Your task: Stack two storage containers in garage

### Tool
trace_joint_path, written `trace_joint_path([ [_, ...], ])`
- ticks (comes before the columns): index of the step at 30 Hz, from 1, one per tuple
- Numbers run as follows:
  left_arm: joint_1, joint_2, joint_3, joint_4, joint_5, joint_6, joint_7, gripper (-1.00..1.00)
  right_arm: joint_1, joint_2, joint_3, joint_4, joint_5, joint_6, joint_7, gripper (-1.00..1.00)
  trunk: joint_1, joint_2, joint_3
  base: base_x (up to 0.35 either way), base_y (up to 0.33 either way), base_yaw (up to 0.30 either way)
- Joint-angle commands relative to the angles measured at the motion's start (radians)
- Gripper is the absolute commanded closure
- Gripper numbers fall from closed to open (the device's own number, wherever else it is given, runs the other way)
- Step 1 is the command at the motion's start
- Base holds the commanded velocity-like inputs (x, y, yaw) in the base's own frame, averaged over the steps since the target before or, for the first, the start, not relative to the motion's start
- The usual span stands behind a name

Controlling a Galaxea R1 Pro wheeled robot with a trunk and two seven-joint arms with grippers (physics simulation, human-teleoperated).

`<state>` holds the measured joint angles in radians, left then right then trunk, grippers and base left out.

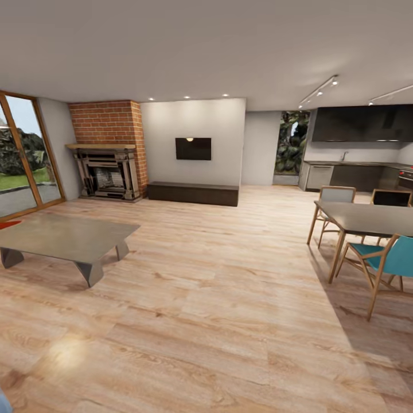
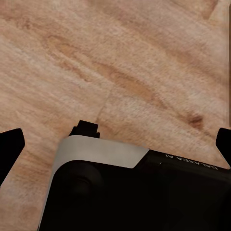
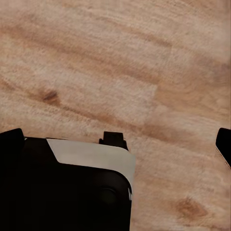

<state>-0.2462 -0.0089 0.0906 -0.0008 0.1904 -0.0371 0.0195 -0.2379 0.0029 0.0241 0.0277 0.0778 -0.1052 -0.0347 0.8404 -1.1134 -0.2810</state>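
I am in the living room, on its light wood plank floor point(image 1: 218, 298). The two storage containers are out of view, and so is the garage. A thin orange-red sliver point(image 1: 8, 224) peeks out at the left edge behind the low table; I cannot tell what it is. Both arms hang over the planks. In the left wrist view my left gripper point(image 2: 117, 144) is open, with dark fingertips point(image 2: 10, 147) far apart and nothing between them. My right gripper point(image 3: 118, 140) is open too, its fingertips point(image 3: 224, 143) at the picture's sides.
A low grey coffee table point(image 1: 63, 236) stands at the left. A brick fireplace point(image 1: 108, 150) and a long dark low cabinet point(image 1: 194, 193) line the far wall. A dining table point(image 1: 367, 219) with chairs point(image 1: 383, 261) is at the right, with a kitchen behind. A glass door point(image 1: 23, 155) is at the far left.
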Motion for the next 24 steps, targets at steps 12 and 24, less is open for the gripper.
trace_joint_path([
  [12,-0.001,0.000,0.008,0.001,0.000,-0.003,0.002,-1.00,-0.001,0.001,0.001,0.003,0.008,-0.005,-0.004,-1.00,0.001,-0.001,-0.001,0.319,0.000,0.000],
  [24,-0.001,0.000,0.008,0.001,0.000,-0.003,0.002,-1.00,-0.001,0.002,0.000,0.003,0.007,-0.007,-0.003,-1.00,0.001,-0.001,-0.001,0.319,0.000,-0.043],
])
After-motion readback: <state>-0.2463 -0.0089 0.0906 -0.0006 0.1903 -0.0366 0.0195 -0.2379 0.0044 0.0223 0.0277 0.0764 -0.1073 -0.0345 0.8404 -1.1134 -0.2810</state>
